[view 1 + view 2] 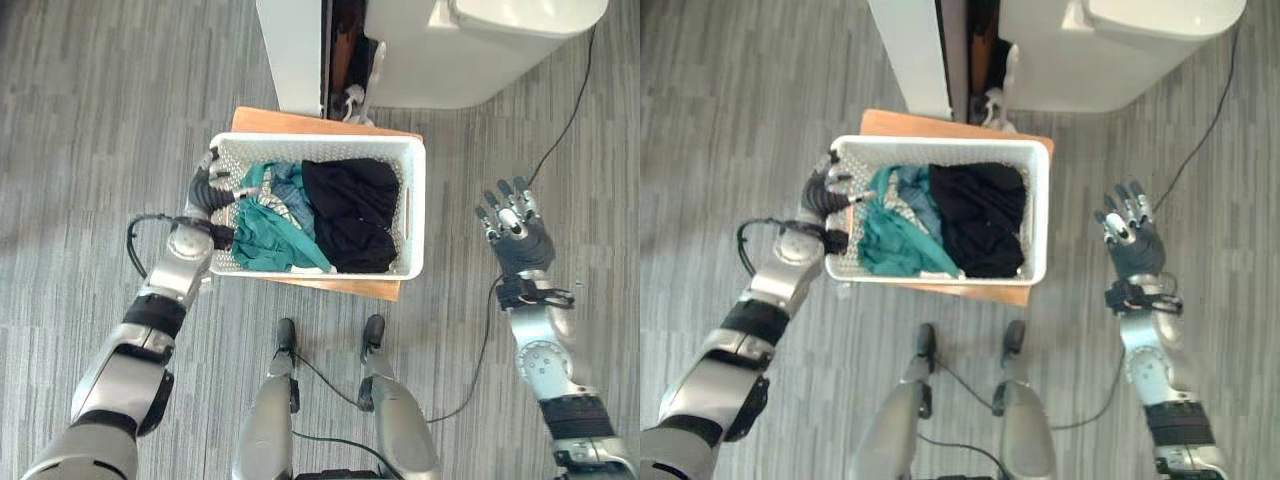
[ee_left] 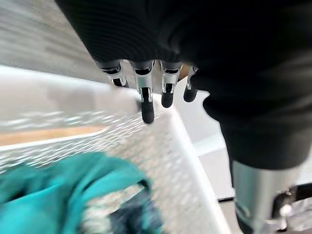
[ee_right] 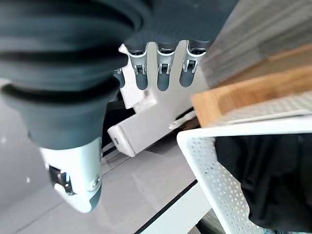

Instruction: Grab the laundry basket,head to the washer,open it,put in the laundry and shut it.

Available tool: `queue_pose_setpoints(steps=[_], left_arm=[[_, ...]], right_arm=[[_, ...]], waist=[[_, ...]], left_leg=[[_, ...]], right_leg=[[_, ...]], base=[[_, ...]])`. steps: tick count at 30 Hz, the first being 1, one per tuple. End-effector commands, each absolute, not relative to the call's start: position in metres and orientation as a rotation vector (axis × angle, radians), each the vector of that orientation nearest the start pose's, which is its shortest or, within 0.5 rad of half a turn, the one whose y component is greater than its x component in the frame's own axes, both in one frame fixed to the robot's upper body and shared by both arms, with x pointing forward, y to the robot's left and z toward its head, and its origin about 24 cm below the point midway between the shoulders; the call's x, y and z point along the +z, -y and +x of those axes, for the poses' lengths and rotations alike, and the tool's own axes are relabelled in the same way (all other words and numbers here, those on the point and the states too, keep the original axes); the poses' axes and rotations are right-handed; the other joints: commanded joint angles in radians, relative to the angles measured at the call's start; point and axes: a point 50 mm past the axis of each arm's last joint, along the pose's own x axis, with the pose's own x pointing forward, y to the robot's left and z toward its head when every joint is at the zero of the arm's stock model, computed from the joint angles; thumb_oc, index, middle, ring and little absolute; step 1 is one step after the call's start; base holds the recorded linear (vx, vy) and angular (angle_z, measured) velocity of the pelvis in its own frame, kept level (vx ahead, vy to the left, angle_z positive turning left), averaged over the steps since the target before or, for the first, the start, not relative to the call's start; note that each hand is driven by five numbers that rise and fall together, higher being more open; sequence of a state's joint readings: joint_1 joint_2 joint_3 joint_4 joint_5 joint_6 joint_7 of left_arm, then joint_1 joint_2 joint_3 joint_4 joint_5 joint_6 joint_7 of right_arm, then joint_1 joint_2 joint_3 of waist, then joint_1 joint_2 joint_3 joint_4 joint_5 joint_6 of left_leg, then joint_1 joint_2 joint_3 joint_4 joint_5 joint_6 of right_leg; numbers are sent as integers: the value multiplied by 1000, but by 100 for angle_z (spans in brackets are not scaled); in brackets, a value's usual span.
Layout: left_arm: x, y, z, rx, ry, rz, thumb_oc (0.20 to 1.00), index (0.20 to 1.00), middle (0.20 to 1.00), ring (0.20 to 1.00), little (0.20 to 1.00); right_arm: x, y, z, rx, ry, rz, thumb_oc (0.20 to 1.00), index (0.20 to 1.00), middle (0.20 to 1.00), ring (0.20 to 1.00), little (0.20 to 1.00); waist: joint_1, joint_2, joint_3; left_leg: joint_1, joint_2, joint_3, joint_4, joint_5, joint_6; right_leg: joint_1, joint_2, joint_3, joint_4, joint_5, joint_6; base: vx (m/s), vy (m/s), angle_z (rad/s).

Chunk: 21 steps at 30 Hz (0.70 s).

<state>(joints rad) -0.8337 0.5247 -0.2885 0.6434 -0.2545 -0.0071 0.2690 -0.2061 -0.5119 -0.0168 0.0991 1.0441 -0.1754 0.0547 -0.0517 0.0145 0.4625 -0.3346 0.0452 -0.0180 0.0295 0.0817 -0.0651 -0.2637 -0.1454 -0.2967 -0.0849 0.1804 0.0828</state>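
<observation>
A white perforated laundry basket [image 1: 414,205] rests on a low wooden stand [image 1: 290,122] in front of the white washer [image 1: 480,50]. Inside lie a teal cloth [image 1: 268,242], a blue-grey piece [image 1: 290,190] and a black garment [image 1: 350,212]. My left hand [image 1: 203,190] is at the basket's left rim, its straight fingers [image 2: 147,105] touching the rim near the far corner, thumb on the inner side. My right hand [image 1: 520,235] hovers open to the right of the basket, a hand's width from its wall, fingers [image 3: 163,73] spread and holding nothing.
A tall white panel [image 1: 290,50] stands left of the washer, with a dark gap [image 1: 340,50] between them just behind the basket. A black power cord [image 1: 565,120] runs across the grey plank floor at the right.
</observation>
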Motion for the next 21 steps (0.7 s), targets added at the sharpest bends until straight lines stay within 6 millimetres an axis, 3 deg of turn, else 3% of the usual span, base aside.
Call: queue_pose_setpoints(steps=[1,7,10,18,21], left_arm=[[184,-221,387,266,237,424,1000,1000,1000,1000,1000],[205,-231,382,326,314,442,1000,1000,1000,1000,1000],[222,-236,368,329,414,433,1000,1000,1000,1000,1000],[219,-258,347,374,436,469,1000,1000,1000,1000,1000],[209,-267,346,399,386,512,1000,1000,1000,1000,1000]], right_arm=[[141,259,276,36,462,558,1000,1000,1000,1000,1000],[133,253,275,44,438,567,1000,1000,1000,1000,1000],[127,254,274,41,414,542,1000,1000,1000,1000,1000],[119,252,275,41,371,526,1000,1000,1000,1000,1000],[120,251,276,41,379,537,1000,1000,1000,1000,1000]], waist=[[-2,-11,-77],[-2,-14,-77],[5,-10,-75],[10,-13,-78],[10,-15,-76]], left_leg=[[-47,63,11,51,-18,-38],[-48,66,16,51,-22,-40],[-45,66,20,54,-27,-40],[-43,65,21,69,-41,-37],[-45,66,20,73,-44,-36]], right_leg=[[-65,-79,72,111,-78,74],[-68,-79,73,109,-79,72],[-63,-81,70,111,-82,69],[-59,-80,74,119,-91,61],[-62,-80,78,122,-93,59]], base=[[0,0,0],[0,0,0],[0,0,0],[6,-2,-1],[0,0,0]])
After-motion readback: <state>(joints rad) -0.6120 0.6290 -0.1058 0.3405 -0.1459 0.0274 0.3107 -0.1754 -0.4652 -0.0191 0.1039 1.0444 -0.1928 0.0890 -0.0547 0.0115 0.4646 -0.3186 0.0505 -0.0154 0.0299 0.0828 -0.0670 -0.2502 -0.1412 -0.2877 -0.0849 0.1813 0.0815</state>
